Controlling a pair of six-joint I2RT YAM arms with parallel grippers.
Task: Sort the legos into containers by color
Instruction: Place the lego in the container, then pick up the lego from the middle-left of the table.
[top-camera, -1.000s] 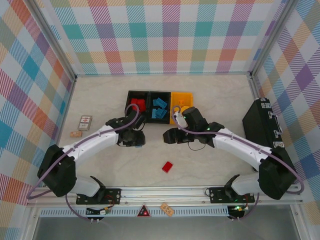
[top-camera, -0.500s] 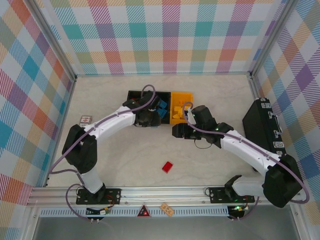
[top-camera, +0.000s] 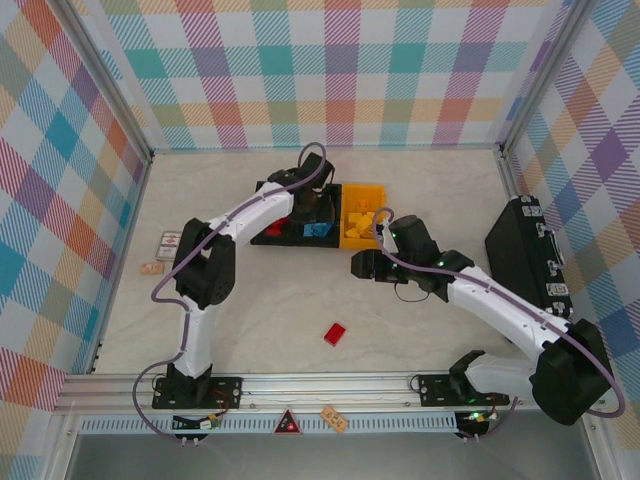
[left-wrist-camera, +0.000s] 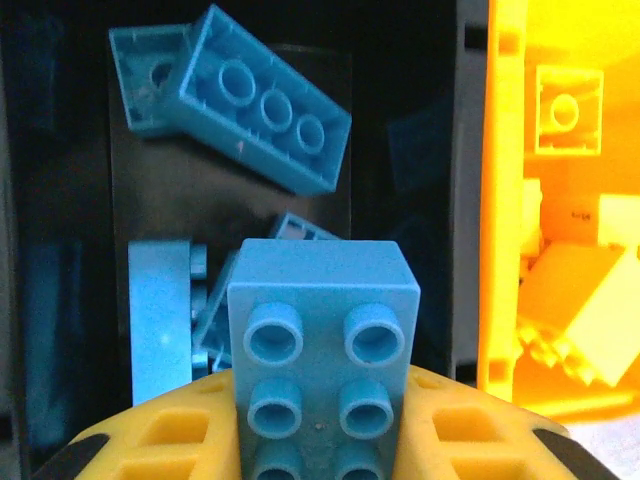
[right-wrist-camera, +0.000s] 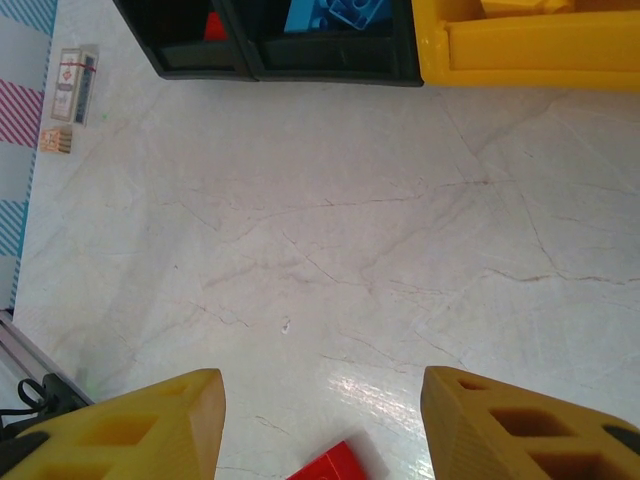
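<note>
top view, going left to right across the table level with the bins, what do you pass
card → red-lego bin → blue-lego bin → yellow bin → case

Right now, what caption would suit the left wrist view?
Left gripper holding a blue lego brick over the black bin of blue legos, yellow bin beside it.

Blue brick (left-wrist-camera: 320, 340) held over middle black bin (left-wrist-camera: 466, 180) (studs showing), red brick (top-camera: 335, 333) alone on tabletop (top-camera: 260, 320)
</note>
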